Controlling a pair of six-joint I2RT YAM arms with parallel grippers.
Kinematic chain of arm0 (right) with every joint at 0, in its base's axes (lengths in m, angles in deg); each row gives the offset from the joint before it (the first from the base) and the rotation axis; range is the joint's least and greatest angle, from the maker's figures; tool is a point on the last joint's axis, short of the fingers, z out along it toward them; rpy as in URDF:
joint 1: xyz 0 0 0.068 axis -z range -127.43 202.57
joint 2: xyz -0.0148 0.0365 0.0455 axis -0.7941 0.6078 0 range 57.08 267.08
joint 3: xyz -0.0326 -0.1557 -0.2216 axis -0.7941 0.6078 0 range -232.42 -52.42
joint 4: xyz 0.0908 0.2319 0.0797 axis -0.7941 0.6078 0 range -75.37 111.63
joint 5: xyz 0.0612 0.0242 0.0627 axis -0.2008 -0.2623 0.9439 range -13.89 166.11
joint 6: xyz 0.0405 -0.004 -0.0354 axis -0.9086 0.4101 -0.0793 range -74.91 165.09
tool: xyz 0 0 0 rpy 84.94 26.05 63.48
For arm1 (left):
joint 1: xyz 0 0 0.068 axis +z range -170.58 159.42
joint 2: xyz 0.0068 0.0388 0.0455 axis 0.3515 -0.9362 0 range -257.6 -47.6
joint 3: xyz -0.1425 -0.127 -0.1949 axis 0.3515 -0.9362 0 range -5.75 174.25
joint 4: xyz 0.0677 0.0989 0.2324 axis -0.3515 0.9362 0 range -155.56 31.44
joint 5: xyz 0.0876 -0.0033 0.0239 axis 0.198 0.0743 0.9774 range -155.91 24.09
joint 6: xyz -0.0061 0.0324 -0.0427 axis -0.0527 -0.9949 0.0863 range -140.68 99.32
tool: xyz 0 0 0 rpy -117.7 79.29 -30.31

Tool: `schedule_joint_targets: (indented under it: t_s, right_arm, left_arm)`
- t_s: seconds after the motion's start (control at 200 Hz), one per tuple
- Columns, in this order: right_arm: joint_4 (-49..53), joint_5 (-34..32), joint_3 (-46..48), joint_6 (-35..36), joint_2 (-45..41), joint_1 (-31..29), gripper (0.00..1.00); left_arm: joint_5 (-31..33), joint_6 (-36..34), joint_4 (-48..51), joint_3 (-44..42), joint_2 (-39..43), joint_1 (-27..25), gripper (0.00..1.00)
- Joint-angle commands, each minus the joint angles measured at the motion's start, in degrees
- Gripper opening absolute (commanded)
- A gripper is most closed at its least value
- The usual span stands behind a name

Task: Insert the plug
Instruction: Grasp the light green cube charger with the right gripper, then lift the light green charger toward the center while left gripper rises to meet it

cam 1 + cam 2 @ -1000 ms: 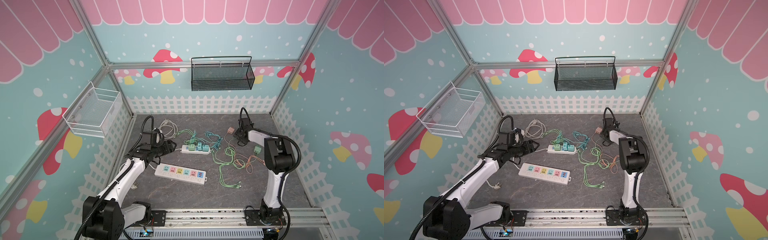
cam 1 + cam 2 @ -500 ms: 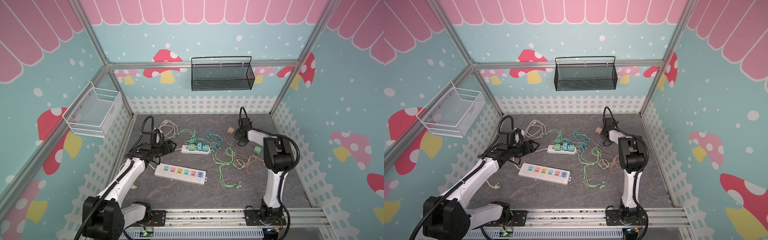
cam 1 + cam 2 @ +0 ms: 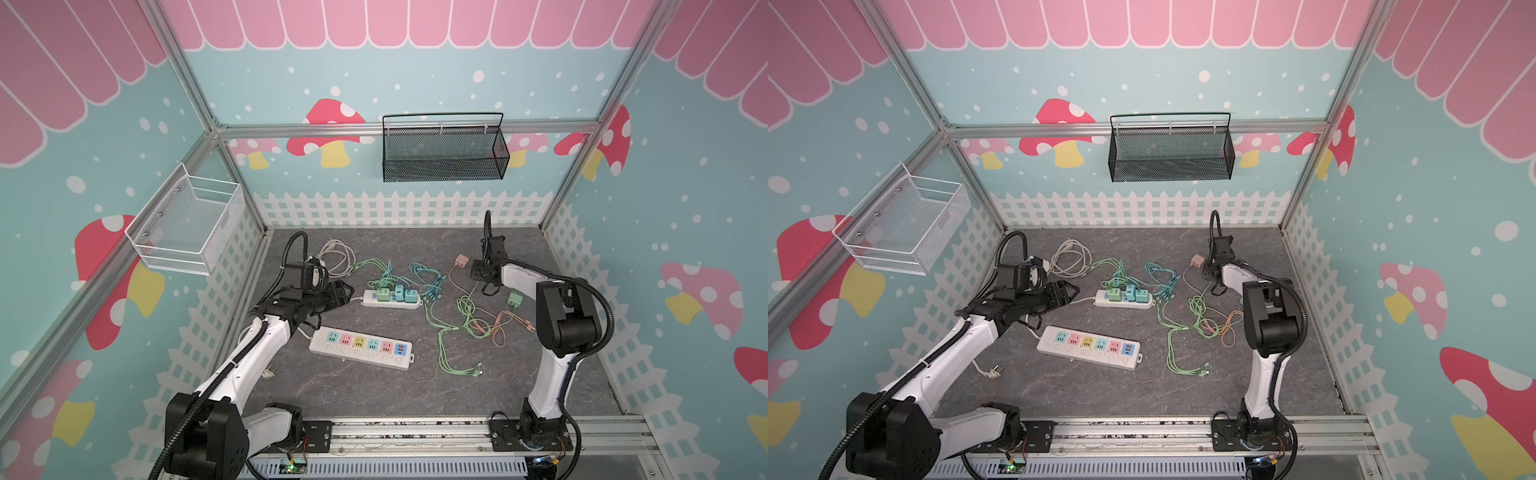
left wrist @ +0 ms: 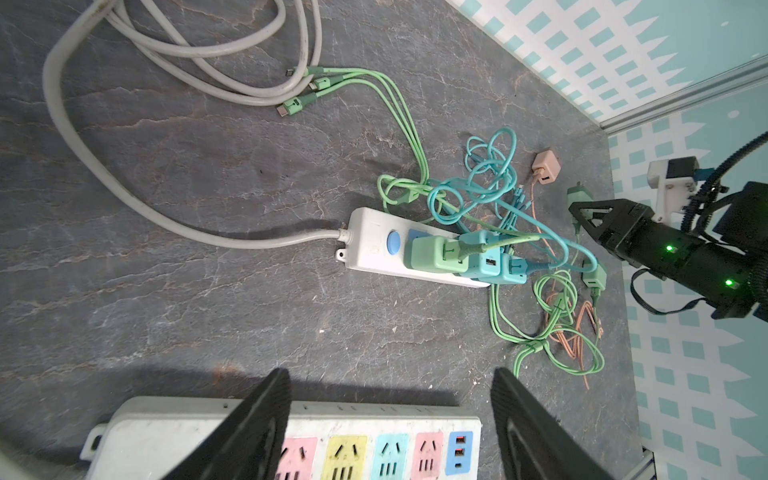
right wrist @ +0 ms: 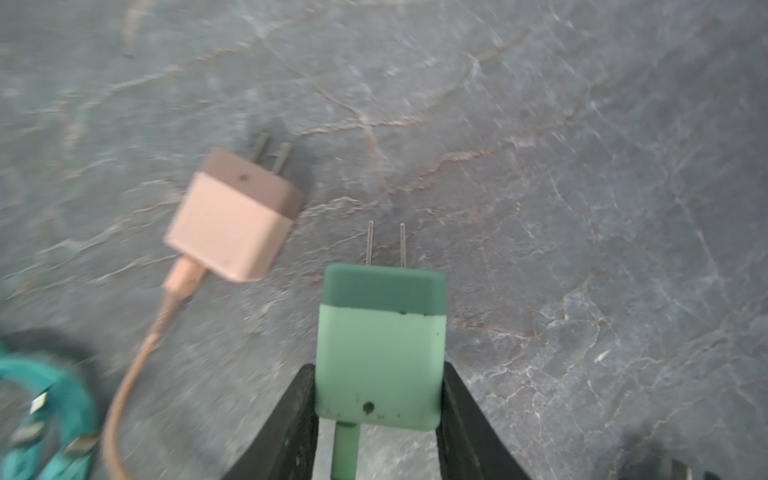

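My right gripper (image 5: 378,370) is shut on a light green plug (image 5: 380,345) whose two prongs point forward, just above the grey floor at the back right (image 3: 476,272). A pink plug (image 5: 237,220) lies beside it. A second green plug (image 3: 515,298) lies nearer my right arm. My left gripper (image 4: 390,378) hangs open with nothing between its fingers, above the white power strip with coloured sockets (image 3: 360,344), all of them vacant. A smaller white strip (image 3: 390,297) has green and teal plugs in it.
Green, teal and orange cables (image 3: 457,324) tangle across the middle floor. A grey cord coil (image 3: 336,259) lies at the back left. A black wire basket (image 3: 444,149) hangs on the back wall, a white one (image 3: 187,224) on the left wall.
The right gripper's jaws have closed in on the green plug. Both arms stay almost where they were.
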Motion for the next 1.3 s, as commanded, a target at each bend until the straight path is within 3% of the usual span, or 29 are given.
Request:
schedule_joint_targets:
  t_s: [0.0,0.245,0.49,0.705,1.066,1.296]
  right_arm:
    - [-0.65,6.3,1.89,5.44,-3.29,0.11,0.39]
    - [-5.05,20.6,8.79,12.77,-11.64,-0.16,0.33]
    - [-10.1,31.75,14.24,20.95,-21.08,-2.52,0.33]
    - [-11.76,40.81,15.38,25.81,-26.26,-5.47,0.32]
    - [-3.64,48.14,8.92,35.92,-26.63,-14.32,0.3]
    - [-2.21,50.48,7.27,36.92,-27.95,-18.22,0.29]
  left_arm:
    - [-1.19,-0.88,0.78,1.24,-0.33,0.43,0.76]
    - [-3.34,-0.22,0.14,1.67,-1.01,0.43,0.76]
    - [-16.42,5.42,-7.14,3.74,-3.44,0.36,0.76]
    - [-21.19,7.4,-9.92,7.96,-4.78,-1.22,0.76]
    - [-25.5,8.73,-12.84,15.52,-10.92,-10.12,0.78]
    - [-27.26,8.49,-12.3,16.21,-12.28,-11.43,0.78]
